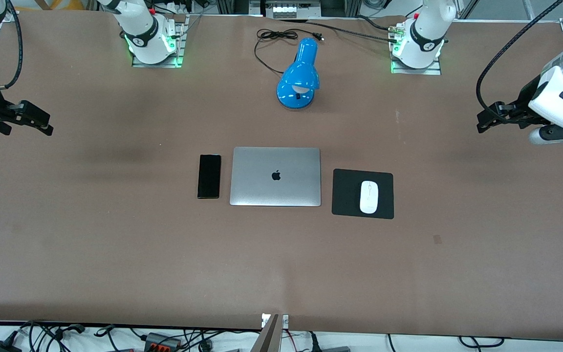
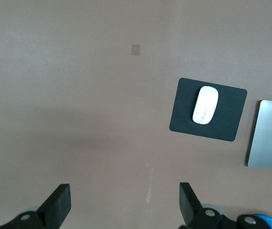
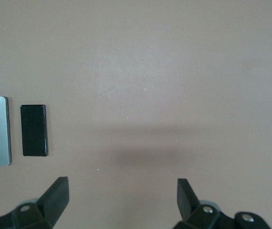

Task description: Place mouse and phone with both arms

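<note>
The white mouse (image 1: 368,197) lies on a black mouse pad (image 1: 347,195) beside the laptop, toward the left arm's end of the table; it also shows in the left wrist view (image 2: 205,105). The black phone (image 1: 209,176) lies flat beside the laptop, toward the right arm's end; it also shows in the right wrist view (image 3: 34,130). My left gripper (image 1: 483,122) is open and empty, up over bare table at its end (image 2: 125,202). My right gripper (image 1: 47,124) is open and empty, up over bare table at its end (image 3: 122,198).
A closed silver laptop (image 1: 275,176) lies mid-table between phone and mouse pad (image 2: 222,124). A blue desk lamp (image 1: 299,78) with a black cord lies farther from the front camera than the laptop. A small square mark (image 1: 437,239) is on the brown table.
</note>
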Robot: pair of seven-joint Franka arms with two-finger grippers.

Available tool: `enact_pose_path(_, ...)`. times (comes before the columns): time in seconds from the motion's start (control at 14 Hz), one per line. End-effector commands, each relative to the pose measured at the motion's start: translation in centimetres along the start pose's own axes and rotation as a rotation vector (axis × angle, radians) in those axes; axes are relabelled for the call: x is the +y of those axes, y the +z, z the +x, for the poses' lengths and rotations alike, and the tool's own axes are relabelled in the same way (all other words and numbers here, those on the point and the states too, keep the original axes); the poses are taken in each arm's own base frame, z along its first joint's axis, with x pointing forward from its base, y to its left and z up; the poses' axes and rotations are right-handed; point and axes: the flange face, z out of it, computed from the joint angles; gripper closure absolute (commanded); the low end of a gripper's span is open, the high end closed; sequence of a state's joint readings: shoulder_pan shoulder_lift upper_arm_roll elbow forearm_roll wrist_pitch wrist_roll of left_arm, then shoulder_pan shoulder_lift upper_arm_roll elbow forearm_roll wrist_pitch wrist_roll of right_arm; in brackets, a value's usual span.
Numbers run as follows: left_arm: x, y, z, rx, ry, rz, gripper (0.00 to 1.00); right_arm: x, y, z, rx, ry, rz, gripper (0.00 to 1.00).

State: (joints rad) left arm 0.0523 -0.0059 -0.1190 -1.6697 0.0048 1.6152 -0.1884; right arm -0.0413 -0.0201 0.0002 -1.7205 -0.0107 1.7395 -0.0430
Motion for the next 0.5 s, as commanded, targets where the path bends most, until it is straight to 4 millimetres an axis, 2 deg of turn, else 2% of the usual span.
enact_pose_path(0.0, 0.15, -0.57, 0.33, 0.005, 0.023, 0.015, 0.0, 0.03, -0.62, -0.96, -0.002, 0.003, -0.004, 0.0)
enact_pose_path(0.43, 0.06, -0.64, 0.35, 0.007, 0.021, 0.014, 0.0, 0.18, -0.8, -1.29, -0.009, -0.005, -0.004, 0.0)
